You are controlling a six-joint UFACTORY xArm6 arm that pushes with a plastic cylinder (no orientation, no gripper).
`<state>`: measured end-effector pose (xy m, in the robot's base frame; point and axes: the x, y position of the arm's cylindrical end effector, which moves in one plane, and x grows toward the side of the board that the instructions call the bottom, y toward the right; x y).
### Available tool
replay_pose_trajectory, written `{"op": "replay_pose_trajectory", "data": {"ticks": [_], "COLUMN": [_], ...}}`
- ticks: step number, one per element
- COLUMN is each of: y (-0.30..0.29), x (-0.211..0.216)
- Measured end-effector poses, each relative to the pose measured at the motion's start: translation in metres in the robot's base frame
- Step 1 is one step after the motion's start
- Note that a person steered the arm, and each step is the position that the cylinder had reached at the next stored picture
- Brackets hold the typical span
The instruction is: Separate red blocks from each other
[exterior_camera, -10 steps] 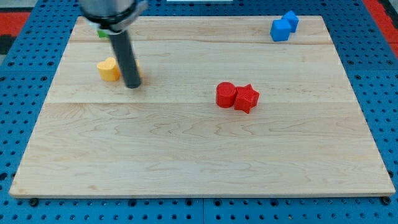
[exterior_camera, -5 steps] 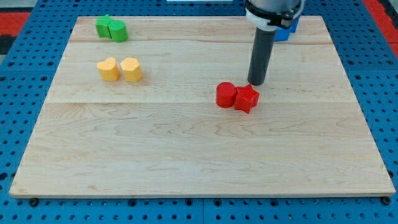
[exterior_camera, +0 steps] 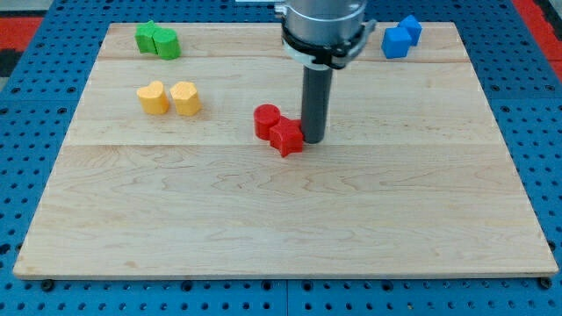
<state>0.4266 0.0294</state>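
Note:
A red cylinder block [exterior_camera: 267, 120] and a red star block [exterior_camera: 286, 138] sit touching each other near the middle of the wooden board [exterior_camera: 281, 219]. The star lies at the cylinder's lower right. My tip [exterior_camera: 313, 140] stands right against the star's right side.
Two yellow blocks [exterior_camera: 169, 98] sit side by side at the view's left. Two green blocks [exterior_camera: 156, 40] sit at the top left corner. Two blue blocks [exterior_camera: 401, 37] sit at the top right. The board lies on a blue pegboard.
My tip came from the yellow blocks over to the red pair's top right, then pushed both red blocks left by about sixty pixels. They still touch.

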Motion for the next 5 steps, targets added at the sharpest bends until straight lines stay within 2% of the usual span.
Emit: {"op": "replay_pose_trajectory", "data": {"ticks": [3,5], "y": [-0.055,-0.101], "x": [-0.044,-0.038]}}
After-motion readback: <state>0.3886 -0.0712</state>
